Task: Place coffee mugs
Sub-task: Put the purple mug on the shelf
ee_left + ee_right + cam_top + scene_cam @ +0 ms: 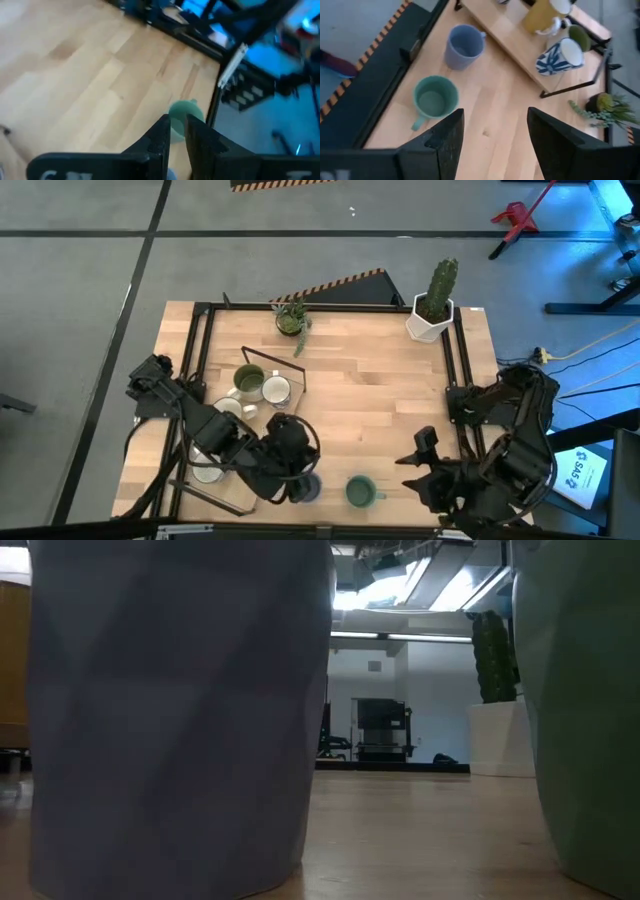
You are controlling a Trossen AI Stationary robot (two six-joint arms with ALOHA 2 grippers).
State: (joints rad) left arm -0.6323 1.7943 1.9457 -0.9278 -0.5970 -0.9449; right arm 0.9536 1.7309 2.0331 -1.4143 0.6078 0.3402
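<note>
Lavender mug (306,488) and green mug (360,491): set side by side on the tabletop (370,390) near its front edge. Remaining mugs (260,387) kept on the wooden tray. Left claw (290,470): fingers nearly together, empty, high above the lavender mug; grasp still to come. Right claw (492,135): fingers apart, empty, waiting. Next: the lavender mug to be grasped.

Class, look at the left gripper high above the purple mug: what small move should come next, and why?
Probably open the left gripper and lower it to the purple mug to grasp it: the purple mug stands upright beside the green mug, and the narrow fingers hold nothing.
</note>
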